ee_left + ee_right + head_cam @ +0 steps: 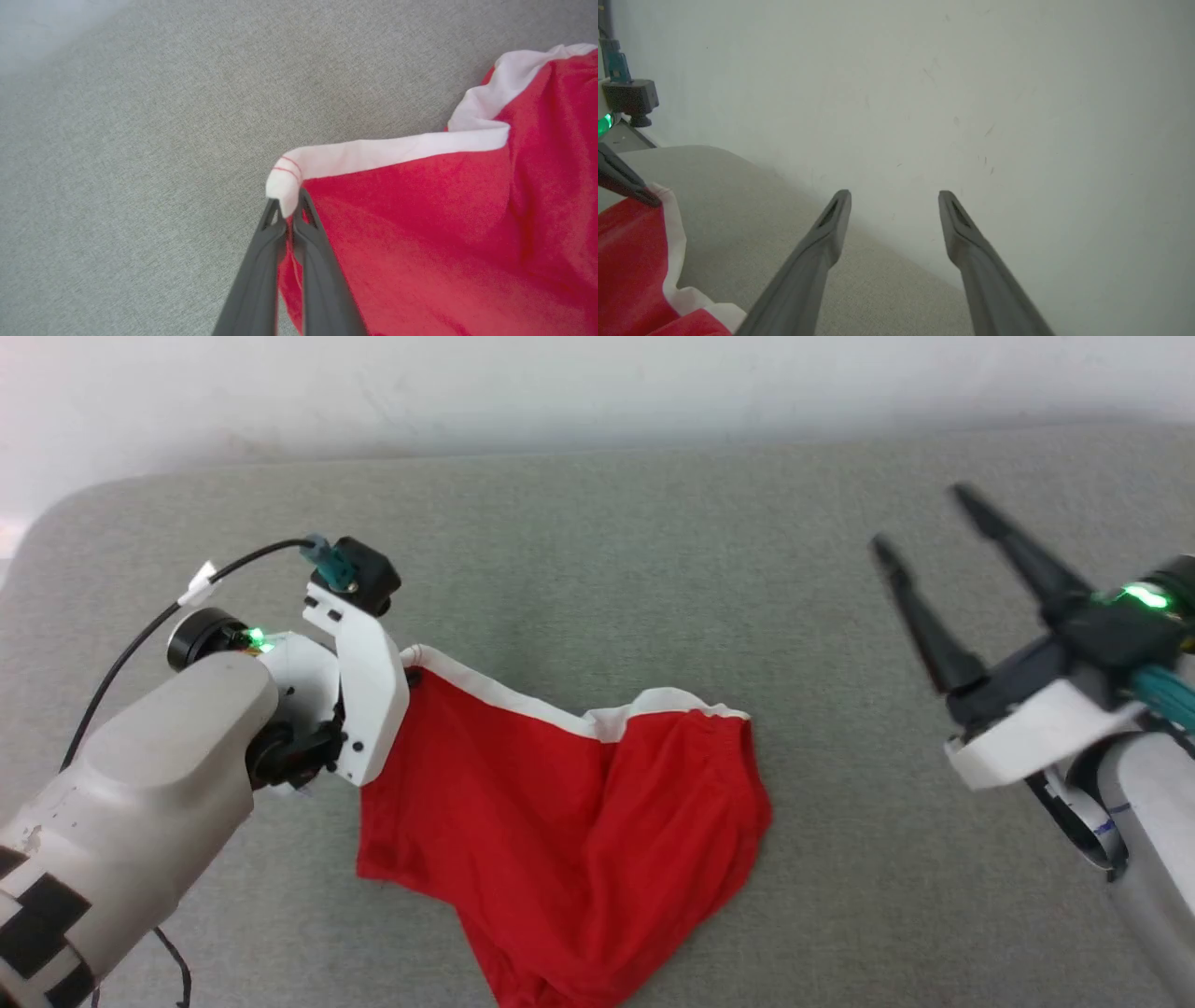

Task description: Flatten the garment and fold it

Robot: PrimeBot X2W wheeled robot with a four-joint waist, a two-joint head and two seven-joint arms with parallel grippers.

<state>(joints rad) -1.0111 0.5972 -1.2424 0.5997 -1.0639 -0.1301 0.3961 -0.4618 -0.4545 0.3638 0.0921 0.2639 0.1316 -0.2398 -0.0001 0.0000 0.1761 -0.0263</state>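
We work over a broad grey fabric surface point(597, 504) that runs back to a pale wall point(597, 383). On it, left of centre in the head view, lies the garment point(560, 831) — red shorts, bunched and skewed, with the white waistband point(397, 149) along the far side and the red cloth trailing toward the near edge of the view.

Our left gripper point(288, 210) sits at the left end of that waistband. Its two dark fingers are pressed together on the white corner point(281, 186), which pokes up between the tips. Our right gripper point(920, 520) hovers well apart to the right, fingers spread wide, holding nothing and pointing toward the wall.

What could go wrong, as we judge it:
- **The pinch slipping.** It takes only the very tip of the corner, so a sharp pull could slide the cloth out.
- **Dragging instead of stretching.** With one end held, hauling left would drag the whole heap rather than stretch it flat.
- **A bad second grasp.** The waistband's right end is folded over, so the right gripper might catch two layers or only red cloth.

Counted: one surface, one garment, two grippers with two fingers each — four fingers — and one corner pinched.
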